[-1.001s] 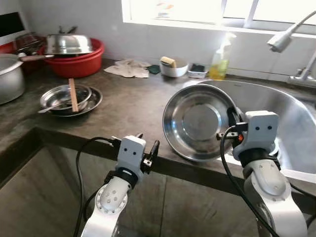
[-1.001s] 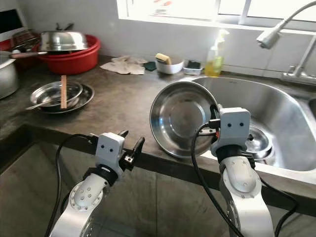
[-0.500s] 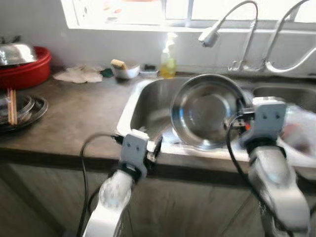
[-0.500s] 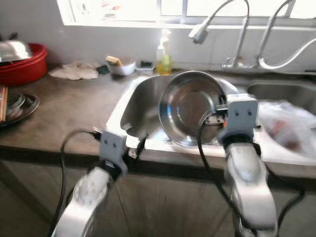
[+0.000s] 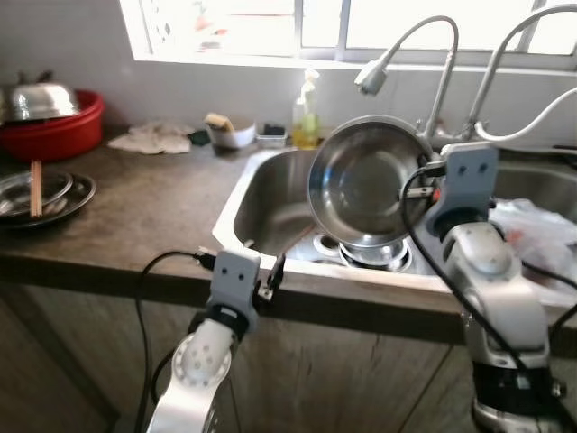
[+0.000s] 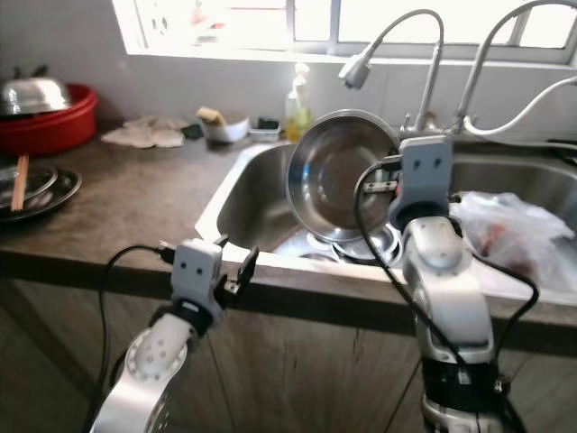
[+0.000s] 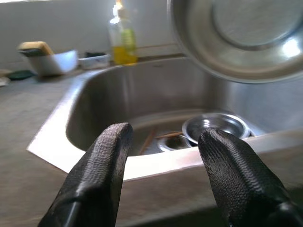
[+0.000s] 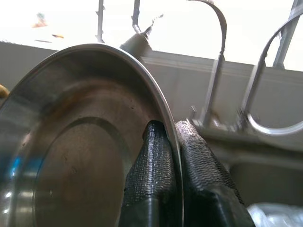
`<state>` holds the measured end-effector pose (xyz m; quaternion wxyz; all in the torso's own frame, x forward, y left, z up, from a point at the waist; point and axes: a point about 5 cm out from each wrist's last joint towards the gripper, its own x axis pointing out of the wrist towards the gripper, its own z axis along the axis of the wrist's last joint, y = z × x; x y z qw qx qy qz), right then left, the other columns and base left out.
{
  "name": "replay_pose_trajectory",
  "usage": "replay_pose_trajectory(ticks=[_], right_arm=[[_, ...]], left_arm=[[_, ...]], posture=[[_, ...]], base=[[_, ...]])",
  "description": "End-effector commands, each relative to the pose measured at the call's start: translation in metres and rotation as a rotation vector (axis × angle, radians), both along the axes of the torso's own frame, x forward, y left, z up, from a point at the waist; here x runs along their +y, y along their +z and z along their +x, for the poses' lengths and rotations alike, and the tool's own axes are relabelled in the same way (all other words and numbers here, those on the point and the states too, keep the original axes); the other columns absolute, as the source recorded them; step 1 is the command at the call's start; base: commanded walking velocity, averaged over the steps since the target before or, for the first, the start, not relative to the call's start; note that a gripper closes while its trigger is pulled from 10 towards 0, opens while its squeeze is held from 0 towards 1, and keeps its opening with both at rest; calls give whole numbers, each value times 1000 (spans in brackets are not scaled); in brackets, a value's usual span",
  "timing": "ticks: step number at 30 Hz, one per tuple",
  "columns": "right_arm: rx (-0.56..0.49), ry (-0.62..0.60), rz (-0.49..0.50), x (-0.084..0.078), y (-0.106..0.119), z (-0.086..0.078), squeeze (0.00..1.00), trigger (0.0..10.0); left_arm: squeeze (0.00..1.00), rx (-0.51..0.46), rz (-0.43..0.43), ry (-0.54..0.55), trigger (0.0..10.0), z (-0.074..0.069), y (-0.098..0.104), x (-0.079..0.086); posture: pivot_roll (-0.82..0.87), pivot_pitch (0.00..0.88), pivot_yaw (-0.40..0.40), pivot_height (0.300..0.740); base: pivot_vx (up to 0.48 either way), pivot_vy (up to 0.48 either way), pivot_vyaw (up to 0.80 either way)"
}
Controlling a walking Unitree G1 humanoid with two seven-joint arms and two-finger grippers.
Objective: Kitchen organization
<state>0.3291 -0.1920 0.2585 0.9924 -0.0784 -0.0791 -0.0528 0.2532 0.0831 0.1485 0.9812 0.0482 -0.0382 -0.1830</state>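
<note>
Right tool point(image 8: 173, 156) pinching rim of steel bowl point(image 5: 365, 185), held tilted on edge over sink point(image 5: 270, 194). Thin stiff metal, likely light but slick, so rim grip could pivot or slip. Left tool point(image 7: 163, 163) spread, idle just above surface point(image 5: 135, 207) edge

Silver bowl point(image 5: 365, 185), red basin point(image 5: 50, 135), seemingly yellow soap bottle point(image 5: 306, 122) (backlit).

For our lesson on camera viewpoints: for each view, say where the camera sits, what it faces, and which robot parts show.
Head views: look down at the sink; both arms show.
Left wrist view: faces the sink past open black fingers.
Right wrist view: fingers pinch the steel bowl's rim.
Shared: bowl.
</note>
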Motion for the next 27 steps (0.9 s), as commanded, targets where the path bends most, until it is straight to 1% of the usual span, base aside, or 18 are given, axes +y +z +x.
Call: replay_pose_trajectory(ticks=[1,4,5,6,7,11,12,13,15,16,17,21,22,23,24,25,27], right_arm=[[58,-18,14,-3,-3,7,0,10000],[113,-18,16,-6,-4,18,0,10000],[141,-14,27,-8,-3,26,0,10000],[141,-14,27,-8,-3,26,0,10000],[159,-11,19,-10,-2,33,0,10000],[207,-17,-20,-13,-1,43,0,10000],[237,-8,-24,-13,-4,48,0,10000],[237,-8,-24,-13,-4,48,0,10000],[327,-29,-30,-16,-16,56,0,10000],[327,-29,-30,-16,-16,56,0,10000],[370,-25,-16,-16,-22,59,0,10000],[462,-33,8,-19,-39,59,8,10000],[462,-33,8,-19,-39,59,8,10000],[468,-36,4,-19,-41,59,498,10000],[471,-38,0,-20,-42,59,498,10000],[479,-29,10,-19,-45,59,1000,10000],[479,-28,16,-19,-45,59,1000,10000]], left_arm=[[0,-11,-1,12,10000,-1,4,3],[0,-6,-1,12,10000,-2,4,3],[0,-4,-2,13,10000,-3,4,3],[0,-4,-2,13,10000,-3,4,3],[0,-1,-3,15,10000,-5,3,3],[0,5,-5,15,10000,-8,3,3],[0,8,-6,15,10000,-9,3,2],[0,8,-6,15,10000,-9,3,2],[0,13,-7,14,10000,-12,3,2],[0,13,-7,14,10000,-12,3,2],[0,19,-7,16,10000,-13,3,2],[0,31,-5,19,10000,-17,1,2],[0,31,-5,19,10000,-17,1,2],[0,32,-5,19,10000,-18,1,2],[0,33,-5,20,10000,-18,1,2],[0,36,-4,22,10000,-18,1,3],[0,38,-3,23,10000,-18,1,3]], posture=[[-9,8,-56,740],[-6,17,-64,740],[-6,24,-66,740],[-6,24,-66,740],[-5,31,-68,740],[-3,44,-71,740],[-2,55,-73,740],[-2,55,-73,740],[2,65,-75,740],[2,65,-75,740],[4,72,-79,740],[11,83,-81,740],[11,83,-81,740],[12,85,-83,740],[12,85,-83,740],[13,86,-82,740],[13,86,-82,740]], base=[[0,0,0],[0,0,0],[0,0,0],[0,0,0],[0,0,0],[0,0,0],[0,0,0],[0,0,0],[0,0,0],[0,0,0],[0,0,0],[0,0,0],[0,0,0],[0,0,0],[0,0,0],[0,0,0],[0,0,0]])
